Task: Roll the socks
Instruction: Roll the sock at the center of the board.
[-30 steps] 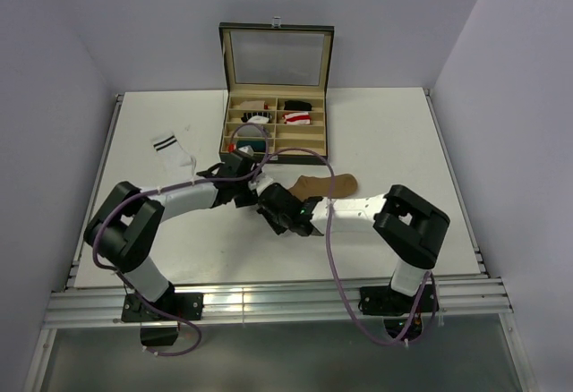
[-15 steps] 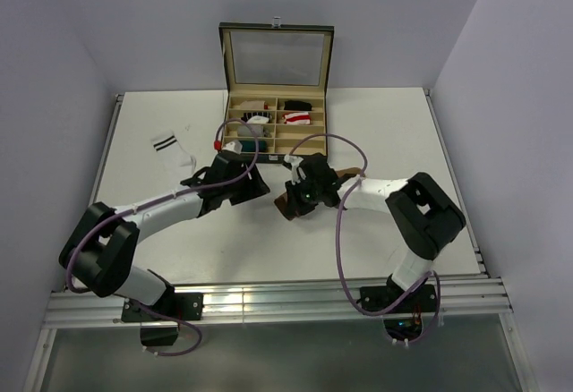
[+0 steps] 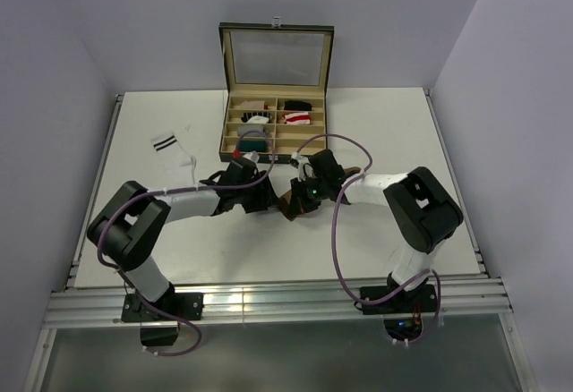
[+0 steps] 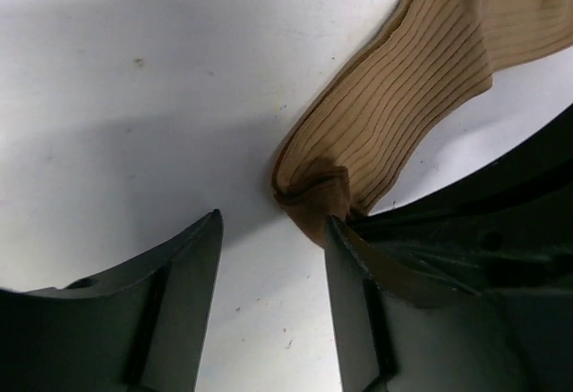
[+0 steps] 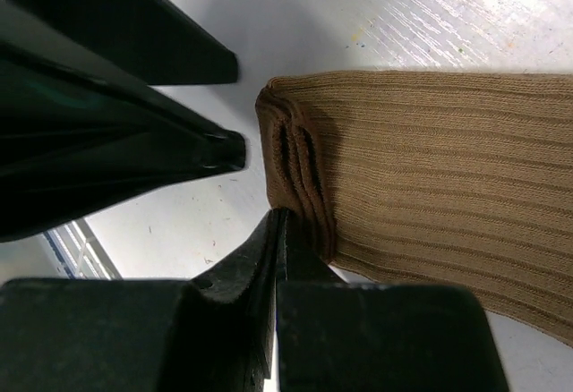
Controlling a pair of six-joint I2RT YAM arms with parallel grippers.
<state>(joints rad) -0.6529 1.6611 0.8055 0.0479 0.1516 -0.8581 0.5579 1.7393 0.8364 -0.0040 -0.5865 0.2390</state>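
At the worktop's [image 3: 403, 141] middle, the clenched right gripper [image 5: 277, 224] presses on the tan sock's [image 5: 430, 168] just-started roll while the released left gripper [image 4: 273, 224] stands beside it, apparently poised to pinch and turn it further.

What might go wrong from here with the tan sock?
The started roll on the tan sock is small and loose; the shut right claw meets it only at the tip, so it may unroll. The open left claw has the end of the roll between its fingers and may pinch only its edge.

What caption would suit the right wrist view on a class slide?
Shut right claw at the folded end of the tan sock, open left claw beside it.
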